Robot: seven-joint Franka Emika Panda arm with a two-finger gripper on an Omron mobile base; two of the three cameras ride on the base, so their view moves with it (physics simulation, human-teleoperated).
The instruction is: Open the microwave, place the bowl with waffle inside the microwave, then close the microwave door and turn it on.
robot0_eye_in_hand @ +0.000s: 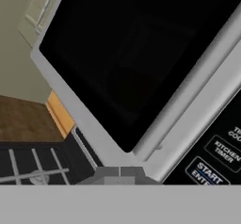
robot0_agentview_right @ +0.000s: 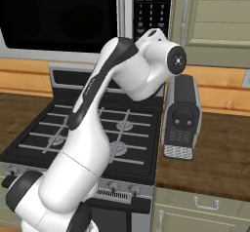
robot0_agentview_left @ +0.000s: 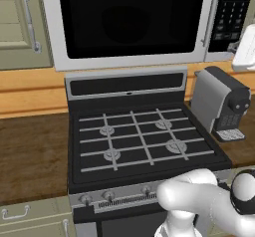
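Two closed fingers (robot0_eye_in_hand: 120,171) near microwave door (robot0_eye_in_hand: 136,58)

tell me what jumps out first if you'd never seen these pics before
The wide silver-grey microwave hangs over the black gas stove, its door shut and its big black window dominating the top of both base views. The white robot arm rears up in front of the stove toward the microwave's black button panel. A small grey coffee machine stands on the wooden counter just right of the stove.

microwave (robot0_agentview_left: 130,24) above stove (robot0_agentview_left: 142,141), coffee machine (robot0_agentview_left: 221,104) right
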